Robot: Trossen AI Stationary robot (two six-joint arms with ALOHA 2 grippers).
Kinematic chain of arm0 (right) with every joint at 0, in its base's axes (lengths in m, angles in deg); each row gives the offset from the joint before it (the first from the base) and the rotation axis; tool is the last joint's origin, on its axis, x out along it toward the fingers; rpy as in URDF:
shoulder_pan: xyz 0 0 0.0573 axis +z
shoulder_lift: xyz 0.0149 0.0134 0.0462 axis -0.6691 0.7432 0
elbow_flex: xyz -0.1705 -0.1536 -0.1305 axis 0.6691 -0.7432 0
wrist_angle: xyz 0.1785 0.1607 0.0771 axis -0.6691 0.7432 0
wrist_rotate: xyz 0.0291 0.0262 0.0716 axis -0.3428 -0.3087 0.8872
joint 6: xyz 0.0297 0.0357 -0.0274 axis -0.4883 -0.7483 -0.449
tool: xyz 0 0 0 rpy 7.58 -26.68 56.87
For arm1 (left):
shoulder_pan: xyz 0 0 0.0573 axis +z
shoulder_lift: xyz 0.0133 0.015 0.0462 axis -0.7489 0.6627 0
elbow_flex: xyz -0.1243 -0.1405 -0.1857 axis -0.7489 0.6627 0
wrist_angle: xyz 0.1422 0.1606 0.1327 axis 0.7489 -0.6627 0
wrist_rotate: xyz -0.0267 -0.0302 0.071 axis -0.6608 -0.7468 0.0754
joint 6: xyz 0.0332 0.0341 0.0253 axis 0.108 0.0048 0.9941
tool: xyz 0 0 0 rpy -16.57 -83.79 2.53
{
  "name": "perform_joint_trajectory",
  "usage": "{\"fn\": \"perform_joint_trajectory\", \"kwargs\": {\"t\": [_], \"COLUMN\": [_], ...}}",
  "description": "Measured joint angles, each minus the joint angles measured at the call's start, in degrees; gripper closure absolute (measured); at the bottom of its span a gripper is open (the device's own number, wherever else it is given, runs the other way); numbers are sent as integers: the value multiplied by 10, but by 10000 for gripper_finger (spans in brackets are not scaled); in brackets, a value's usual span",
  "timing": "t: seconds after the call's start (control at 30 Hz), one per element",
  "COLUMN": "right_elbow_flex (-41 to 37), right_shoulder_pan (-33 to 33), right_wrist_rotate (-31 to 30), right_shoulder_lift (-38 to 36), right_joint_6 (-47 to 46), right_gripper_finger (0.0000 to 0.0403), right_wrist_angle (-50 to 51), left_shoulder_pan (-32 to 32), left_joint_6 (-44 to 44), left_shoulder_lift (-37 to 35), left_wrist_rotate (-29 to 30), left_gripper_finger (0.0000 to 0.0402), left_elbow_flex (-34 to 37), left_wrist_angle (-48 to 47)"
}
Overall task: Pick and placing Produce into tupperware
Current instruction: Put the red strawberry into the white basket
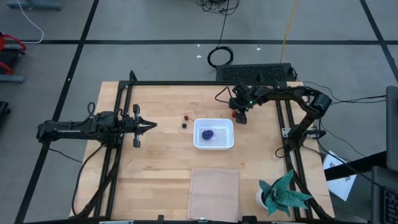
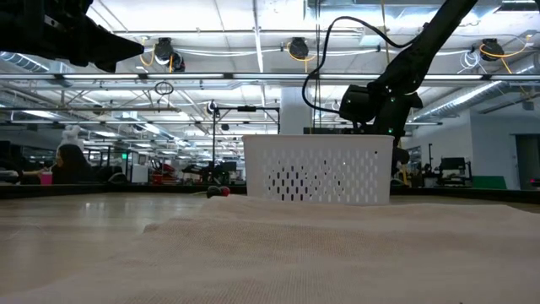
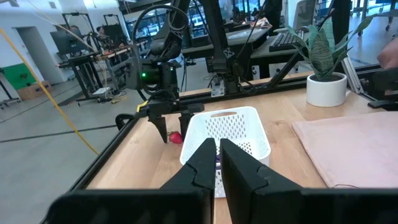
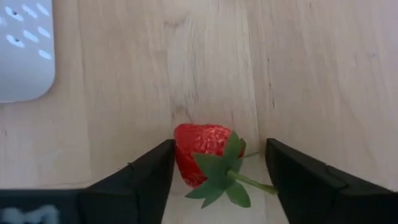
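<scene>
I have the right gripper (image 4: 217, 165) down at the table just past the tupperware's (image 1: 214, 144) far right corner, on the side toward the keyboard (image 1: 256, 73). Its fingers (image 4: 140, 180) are spread wide, and the red strawberry (image 4: 202, 152) lies on the wood between them. In my right wrist view one finger looks to be right against the berry's side, while the other stands clear of it, with the green stem pointing that way. Nothing is gripped yet.

The tupperware sits on the wooden table (image 1: 155, 162), and I see the purple-blue bunch (image 1: 208, 134) already lying in it on the mesh bottom. The two small berries (image 1: 185, 121), one red and one dark, lie on the wood just left of the tupperware, close to each other.

My left gripper (image 1: 151, 126) waits well left of the tupperware, pointed toward it, its fingers closed together on nothing.

Nearer than the tupperware lies the pale sheet (image 1: 214, 193), with the teal plant (image 1: 283, 194) to its right.
</scene>
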Motion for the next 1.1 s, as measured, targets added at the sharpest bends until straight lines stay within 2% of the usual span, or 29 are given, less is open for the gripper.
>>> {"fn": "perform_joint_trajectory", "kwargs": {"t": [0.2, 0.3, 0.47, 0.6, 0.87, 1.1], "right_elbow_flex": [-1, -1, -1, 6, 47, 100], "right_shoulder_pan": [0, 0, 0, 0, 4, 27], "right_wrist_rotate": [2, 2, -3, -4, -8, -6], "right_shoulder_lift": [0, 0, 0, 1, -1, -1], "right_joint_6": [0, -1, -2, -10, -15, -15], "right_gripper_finger": [253, 276, 275, 254, 275, 256], "right_wrist_angle": [5, 6, 16, 40, 96, 147], "left_shoulder_pan": [0, 0, 0, 0, 0, 0], "left_joint_6": [0, -1, -1, -1, -1, -2], "left_shoulder_lift": [0, 0, 0, 0, 0, 0], "left_wrist_rotate": [0, 0, 0, 0, 0, 0], "left_gripper_finger": [376, 376, 376, 376, 376, 376], "left_elbow_flex": [0, 0, 0, 0, 0, 0], "left_wrist_angle": [0, 0, 0, 0, 0, 0]}}
